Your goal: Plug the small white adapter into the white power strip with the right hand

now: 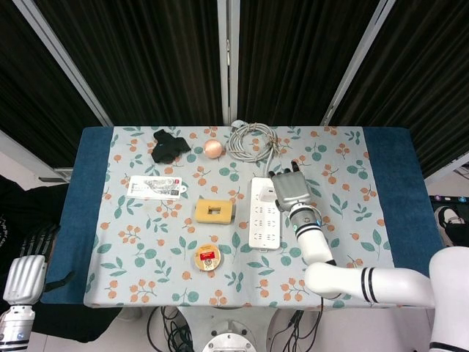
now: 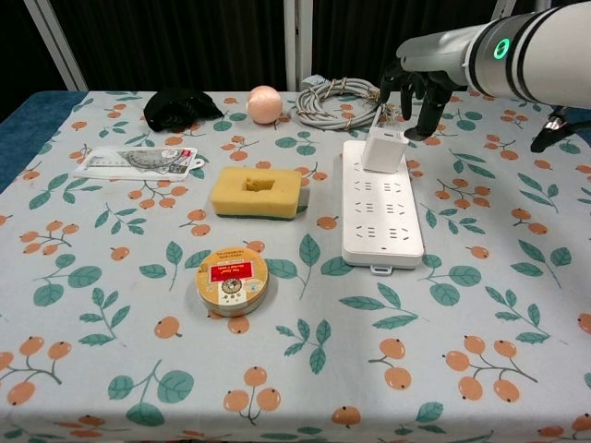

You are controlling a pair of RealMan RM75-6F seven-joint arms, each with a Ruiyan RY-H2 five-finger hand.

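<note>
Head view: high, straight down. Chest view: low, nearer, same table (image 2: 462, 369).

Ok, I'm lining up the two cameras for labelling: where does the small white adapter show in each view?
Head view: the small white adapter sits at the far end of the white power strip, right of centre, partly behind the right hand.
Chest view: the adapter stands upright on the strip's far end, upper right, clear of the hand.
Shared landmark: the yellow sponge, left of the strip in both.
</note>
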